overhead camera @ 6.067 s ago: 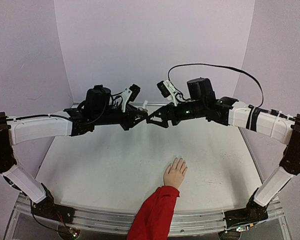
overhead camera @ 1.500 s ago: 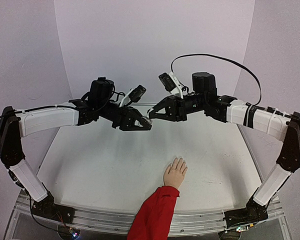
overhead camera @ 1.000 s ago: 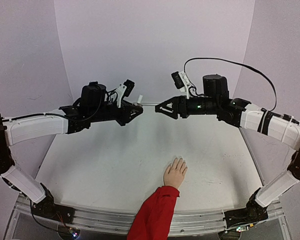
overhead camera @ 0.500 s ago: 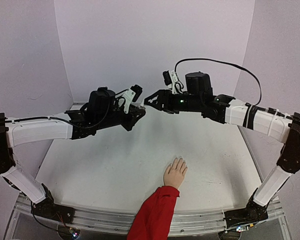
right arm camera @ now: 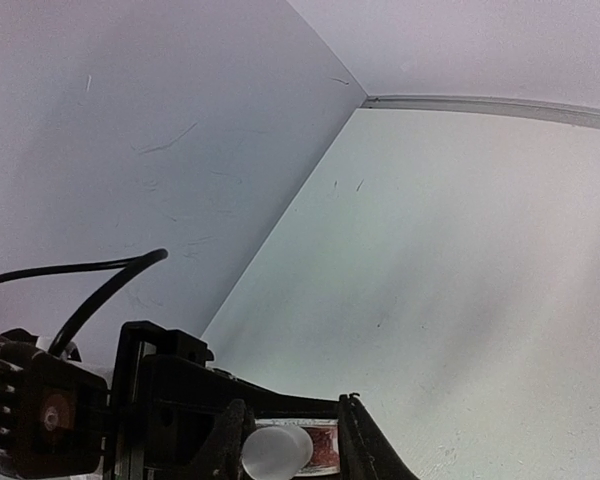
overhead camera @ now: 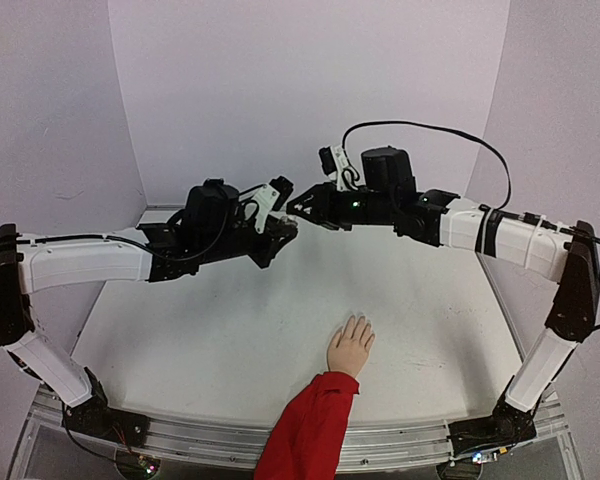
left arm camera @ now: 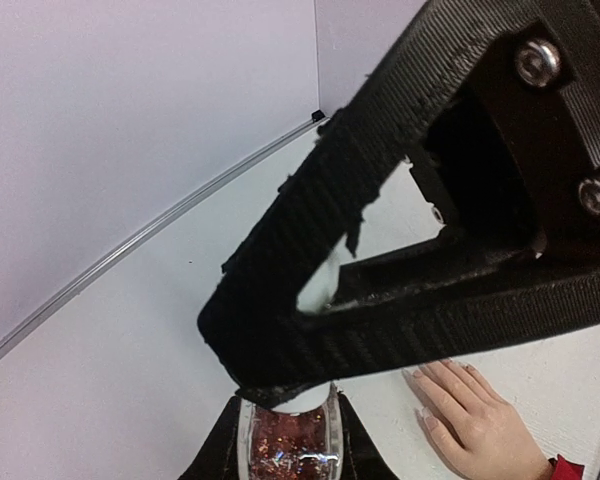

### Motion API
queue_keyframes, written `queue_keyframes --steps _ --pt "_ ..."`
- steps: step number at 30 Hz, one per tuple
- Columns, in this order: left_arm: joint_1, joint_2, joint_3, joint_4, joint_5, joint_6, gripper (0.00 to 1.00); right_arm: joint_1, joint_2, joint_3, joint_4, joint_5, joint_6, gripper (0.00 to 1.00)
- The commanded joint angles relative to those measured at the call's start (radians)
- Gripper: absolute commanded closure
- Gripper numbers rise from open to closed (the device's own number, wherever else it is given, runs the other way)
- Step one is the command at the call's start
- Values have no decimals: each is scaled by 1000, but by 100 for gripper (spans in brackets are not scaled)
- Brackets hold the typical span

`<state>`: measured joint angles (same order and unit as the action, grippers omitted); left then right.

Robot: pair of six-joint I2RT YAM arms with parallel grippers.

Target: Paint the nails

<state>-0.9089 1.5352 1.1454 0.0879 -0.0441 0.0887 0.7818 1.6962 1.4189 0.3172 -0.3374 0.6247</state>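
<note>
Both arms are up over the far half of the table [overhead camera: 180,340], tips meeting mid-air. My left gripper [overhead camera: 284,229] is clamped on a small bottle [left arm camera: 285,446] with red glittery contents, which sits upright between the fingers in the left wrist view. The right gripper [overhead camera: 297,208] is nose-to-nose with it. In the right wrist view its fingers sit either side of the bottle's white cap [right arm camera: 273,452]. One finger looks to be against the cap and there's a sliver of gap at the other, so I can't tell if it's actually gripping.

The mannequin hand [overhead camera: 350,348] lies flat on the table near the front edge, palm down, red sleeve [overhead camera: 305,430] running off toward me. The nails [overhead camera: 359,322] point at the far wall, well below and apart from both grippers. They're a pale pinkish white in the left wrist view.
</note>
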Motion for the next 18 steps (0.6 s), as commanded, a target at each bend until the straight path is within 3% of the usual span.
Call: queue_keyframes --steps 1,5,7,9,12,13,15,18 --pt "-2 -1 66 56 16 11 100 8 7 19 44 -52 6 79" --pt "2 -16 65 54 123 11 100 -1 -16 -12 47 -82 -42 98" --pt "32 -34 59 52 281 -11 100 -22 -43 -38 52 -123 -95 100" --pt "115 -39 71 54 607 -93 100 -60 -73 -80 101 -310 -193 100" --pt "215 34 180 54 1267 -260 100 -85 -88 -105 147 -839 -356 100" --pt "222 71 231 53 1442 -312 100 -86 -90 -105 146 -926 -358 100" --pt "226 86 248 55 1528 -357 100 -83 -95 -107 143 -990 -347 100" --pt "231 42 193 55 1452 -294 100 -80 -112 -126 138 -978 -353 100"
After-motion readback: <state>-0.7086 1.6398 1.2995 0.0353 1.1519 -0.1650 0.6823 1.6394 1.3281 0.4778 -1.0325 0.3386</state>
